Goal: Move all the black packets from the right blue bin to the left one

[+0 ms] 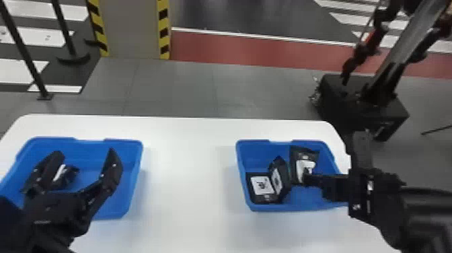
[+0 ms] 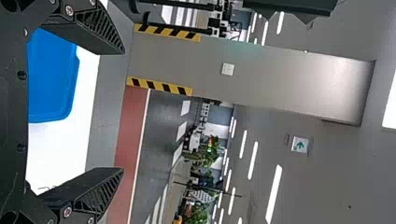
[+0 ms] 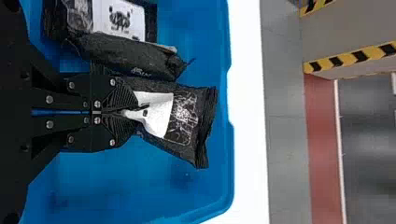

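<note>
My left gripper point(image 1: 82, 168) stands open above the left blue bin point(image 1: 88, 143); in the left wrist view the same gripper point(image 2: 120, 112) has nothing between its fingers. A black packet point(image 1: 69, 176) with a white patch lies in that bin, partly behind a finger. In the right blue bin point(image 1: 250, 145), my right gripper point(image 1: 305, 176) is at a black packet point(image 1: 299, 156). The right wrist view shows this gripper point(image 3: 135, 112) shut on the white label area of the packet point(image 3: 187, 116). Beside it, one packet point(image 1: 279, 178) leans against another lying label up point(image 1: 260, 188).
Both bins stand on a white table point(image 1: 188, 168), with a wide stretch of tabletop between them. Beyond the table's far edge are a pillar with yellow and black stripes point(image 1: 131, 30), posts at the left and a black stand point(image 1: 366, 101) at the right.
</note>
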Robot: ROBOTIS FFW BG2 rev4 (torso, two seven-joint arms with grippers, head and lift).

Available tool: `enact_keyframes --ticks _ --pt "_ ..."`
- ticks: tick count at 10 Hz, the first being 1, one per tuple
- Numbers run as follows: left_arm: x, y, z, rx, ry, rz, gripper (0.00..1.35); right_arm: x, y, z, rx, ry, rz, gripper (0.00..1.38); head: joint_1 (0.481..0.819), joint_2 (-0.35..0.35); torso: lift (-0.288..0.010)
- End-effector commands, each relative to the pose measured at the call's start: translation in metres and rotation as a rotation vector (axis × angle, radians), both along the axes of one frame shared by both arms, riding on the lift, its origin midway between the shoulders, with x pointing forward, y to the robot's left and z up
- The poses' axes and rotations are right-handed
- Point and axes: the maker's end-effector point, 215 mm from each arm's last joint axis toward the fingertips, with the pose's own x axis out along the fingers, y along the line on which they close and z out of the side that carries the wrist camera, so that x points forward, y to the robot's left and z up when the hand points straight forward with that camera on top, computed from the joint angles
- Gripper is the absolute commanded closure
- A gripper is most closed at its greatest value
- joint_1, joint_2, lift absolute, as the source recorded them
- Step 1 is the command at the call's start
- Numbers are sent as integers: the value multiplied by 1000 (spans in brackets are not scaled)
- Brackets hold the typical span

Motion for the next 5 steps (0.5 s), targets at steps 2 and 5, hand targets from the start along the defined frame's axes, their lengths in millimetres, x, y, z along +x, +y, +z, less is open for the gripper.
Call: enact_keyframes --ticks 2,5 --pt "-1 0 0 -10 -2 2 134 -8 21 80 -52 -180 43 1127 695 -145 -110" --pt "6 -19 -10 -71 49 -58 128 23 69 154 18 -387 194 1127 695 -107 -110"
